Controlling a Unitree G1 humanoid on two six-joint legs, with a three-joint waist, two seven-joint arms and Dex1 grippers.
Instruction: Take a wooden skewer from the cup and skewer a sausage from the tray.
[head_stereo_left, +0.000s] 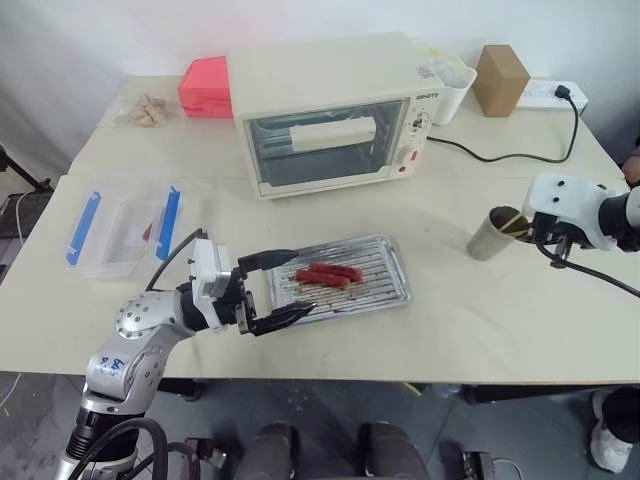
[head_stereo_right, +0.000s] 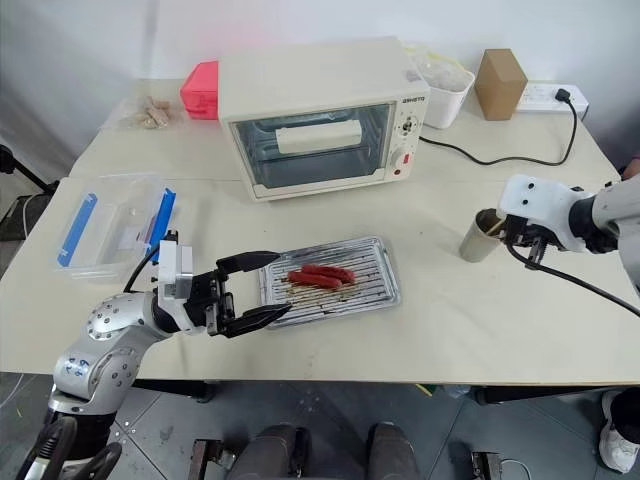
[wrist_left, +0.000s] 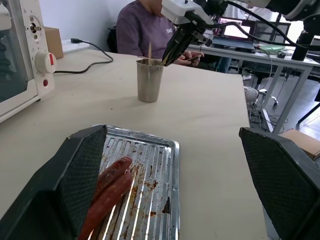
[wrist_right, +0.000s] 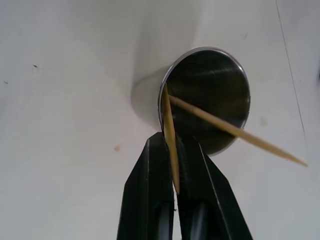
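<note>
Right pincer (wrist_right: 173, 165) clamps a thin pale wooden skewer (wrist_right: 170, 131) at the grey metal cup's (wrist_right: 207, 97) rim, ready to lift, while the left pincer (head_stereo_left: 285, 290) waits wide open at the silver ridged tray (head_stereo_left: 385, 285) of sausages (head_stereo_left: 328, 274).

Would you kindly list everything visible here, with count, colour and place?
cup: 1, grey, table right
skewers: 2, tan, in cup; one pinched
tray: 1, silver, table centre
sausages: 2, red, on tray
oven: 1, cream, behind tray
clear box: 1, blue clips, left
red box: 1, far left
white tub: 1, beside oven
brown box: 1, far right
left end effector: open, at tray
right end effector: shut on skewer
</note>
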